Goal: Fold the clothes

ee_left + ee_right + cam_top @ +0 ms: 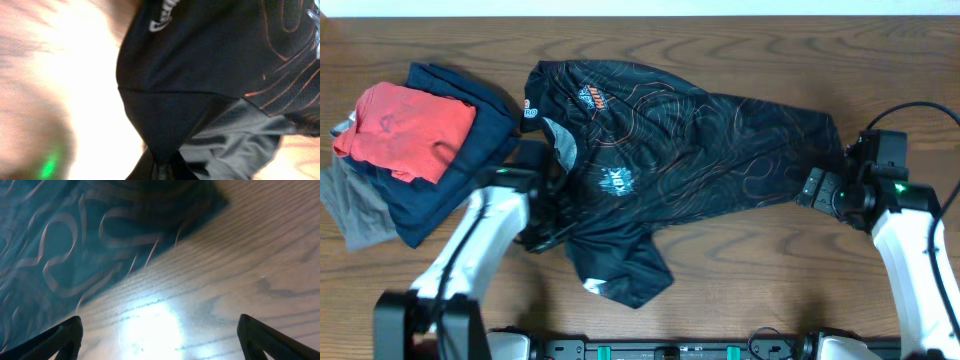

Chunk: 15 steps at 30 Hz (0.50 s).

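Observation:
The clothes, a black jersey (690,150) with thin orange contour lines and small logos, lie spread across the middle of the wooden table, one sleeve (620,265) trailing toward the front. At the jersey's left edge my left gripper (548,228) is shut. In the left wrist view a peak of black fabric (165,120) is drawn tight into that gripper (162,172). My right gripper (812,190) is at the jersey's right end. Its fingers (62,337) stand wide apart in the right wrist view, only bare wood between them, and the jersey's hem (75,245) lies just beyond.
At the far left of the table (770,260) is a pile of other garments: a red shirt (405,125) on top of a navy one (470,160), with grey cloth (355,210) underneath. The pile touches the jersey's left side.

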Each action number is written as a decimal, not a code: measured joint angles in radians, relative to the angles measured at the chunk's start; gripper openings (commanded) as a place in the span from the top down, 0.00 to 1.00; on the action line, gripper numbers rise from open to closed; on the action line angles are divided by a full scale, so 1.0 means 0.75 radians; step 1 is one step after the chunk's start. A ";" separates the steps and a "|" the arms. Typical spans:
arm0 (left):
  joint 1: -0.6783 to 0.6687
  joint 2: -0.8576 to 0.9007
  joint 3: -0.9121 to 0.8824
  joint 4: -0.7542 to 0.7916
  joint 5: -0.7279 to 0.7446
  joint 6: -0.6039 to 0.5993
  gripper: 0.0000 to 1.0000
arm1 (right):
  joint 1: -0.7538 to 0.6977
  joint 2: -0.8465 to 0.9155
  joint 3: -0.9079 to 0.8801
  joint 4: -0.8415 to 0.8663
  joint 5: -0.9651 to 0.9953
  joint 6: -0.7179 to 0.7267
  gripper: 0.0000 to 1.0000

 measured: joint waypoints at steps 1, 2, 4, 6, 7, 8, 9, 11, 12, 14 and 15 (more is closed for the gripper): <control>0.029 -0.020 0.000 -0.011 -0.002 0.019 0.94 | 0.000 0.027 0.000 0.014 0.001 0.015 0.09; 0.053 -0.036 0.000 -0.018 -0.002 0.034 0.94 | 0.000 0.055 0.000 0.022 0.002 0.030 0.09; 0.082 -0.052 0.000 -0.031 -0.001 0.060 0.94 | 0.000 0.118 -0.001 0.031 0.007 0.075 0.09; 0.087 -0.053 0.000 -0.033 -0.001 0.071 0.94 | 0.000 0.182 -0.002 0.037 0.012 0.122 0.11; 0.088 -0.053 0.000 -0.035 -0.001 0.077 0.94 | 0.000 0.220 -0.002 0.044 0.015 0.151 0.12; 0.088 -0.053 0.000 -0.037 -0.001 0.082 0.94 | 0.000 0.248 -0.002 0.052 0.016 0.173 0.12; 0.088 -0.053 0.000 -0.037 -0.001 0.090 0.94 | 0.000 0.287 -0.003 0.065 0.020 0.209 0.13; 0.088 -0.053 0.000 -0.037 -0.001 0.095 0.94 | 0.000 0.351 -0.004 0.098 0.025 0.268 0.14; 0.088 -0.053 0.000 -0.037 -0.001 0.096 0.94 | 0.000 0.379 -0.004 0.116 0.026 0.292 0.15; 0.088 -0.053 0.000 -0.038 -0.001 0.101 0.94 | 0.000 0.431 -0.005 0.154 0.032 0.341 0.15; 0.088 -0.053 0.000 -0.039 -0.001 0.101 0.94 | -0.002 0.455 -0.006 0.170 0.037 0.368 0.15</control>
